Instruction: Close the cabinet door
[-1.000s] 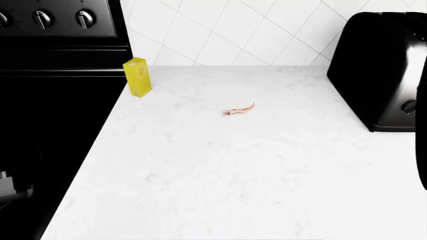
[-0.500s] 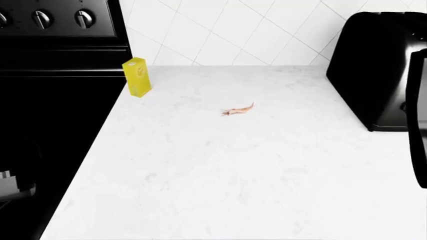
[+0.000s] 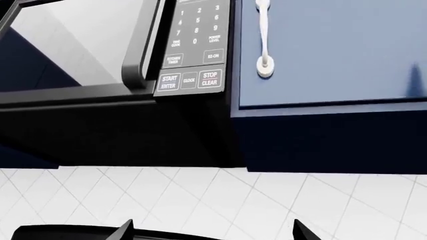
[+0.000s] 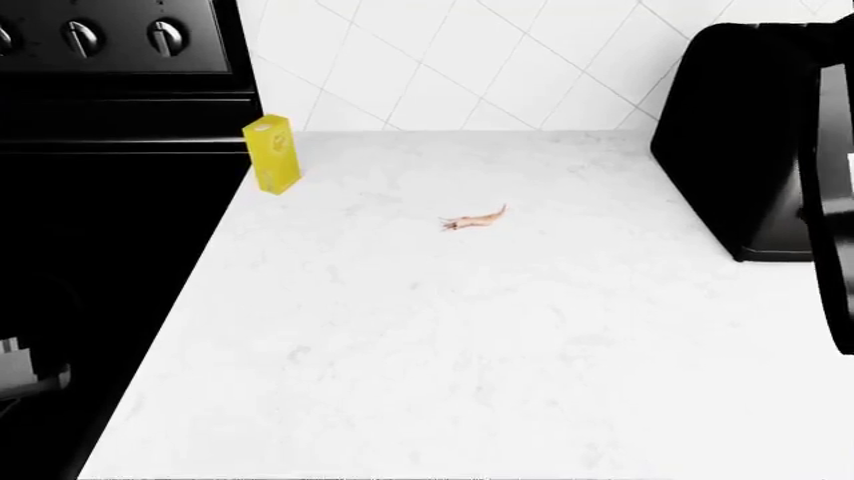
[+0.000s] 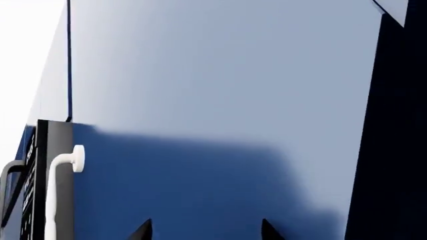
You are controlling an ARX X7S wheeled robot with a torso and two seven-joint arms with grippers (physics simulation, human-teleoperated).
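The blue cabinet door (image 5: 220,115) fills the right wrist view, with its white handle (image 5: 59,190) at one side and a dark edge strip (image 5: 390,150) at the other. My right gripper (image 5: 205,231) is open, its two dark fingertips (image 5: 142,231) close in front of the door panel with nothing between them. In the left wrist view the same blue door (image 3: 333,50) and white handle (image 3: 265,40) hang beside a black microwave (image 3: 100,75). My left gripper (image 3: 212,232) is open and far below the door. The head view does not show the cabinet.
On the white countertop (image 4: 467,340) stand a yellow box (image 4: 274,153) and a small orange scrap (image 4: 474,220). A black toaster (image 4: 747,140) sits at the right, a black stove (image 4: 107,150) at the left. My right arm (image 4: 834,210) rises at the right edge.
In the head view my right arm has come further into the picture at the right edge and risen in front of the toaster. The countertop objects have not moved.
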